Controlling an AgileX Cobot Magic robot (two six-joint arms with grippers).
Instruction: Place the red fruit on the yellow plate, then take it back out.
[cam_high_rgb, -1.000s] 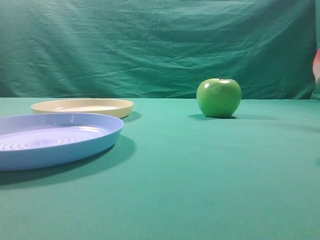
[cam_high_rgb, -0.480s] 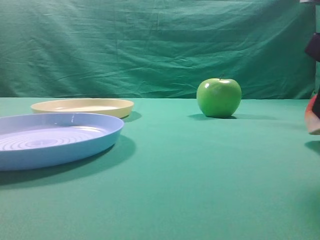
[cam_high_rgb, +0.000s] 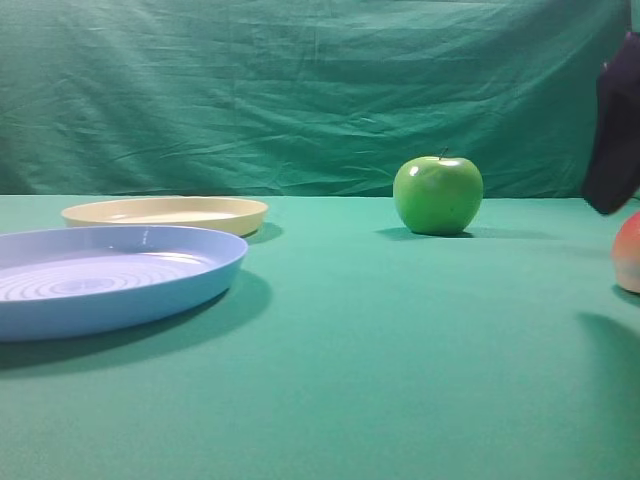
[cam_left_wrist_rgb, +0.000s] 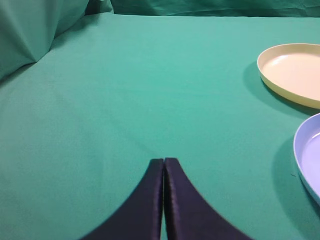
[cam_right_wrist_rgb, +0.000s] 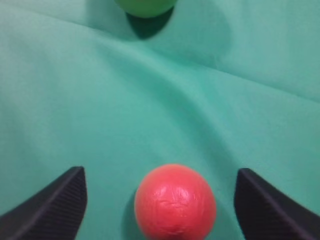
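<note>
The red fruit (cam_right_wrist_rgb: 175, 202) lies on the green cloth at the right edge of the exterior view (cam_high_rgb: 629, 252). My right gripper (cam_right_wrist_rgb: 160, 172) stands open over it, one dark finger on each side, with gaps between both fingers and the fruit. One of its fingers (cam_high_rgb: 612, 130) hangs above the fruit in the exterior view. The yellow plate (cam_high_rgb: 165, 212) sits far to the left at the back, with nothing on it, and also shows in the left wrist view (cam_left_wrist_rgb: 295, 72). My left gripper (cam_left_wrist_rgb: 164, 161) is shut on nothing, low over bare cloth.
A light blue plate (cam_high_rgb: 100, 275) with rings sits in front of the yellow plate, at the left. A shiny green apple (cam_high_rgb: 437, 195) stands mid-right at the back, beyond the fruit (cam_right_wrist_rgb: 145, 6). Green cloth covers the table and hangs behind it.
The red fruit came down at the right edge and now rests on the cloth. The right gripper has let it go, opened, and lifted a little above it.
</note>
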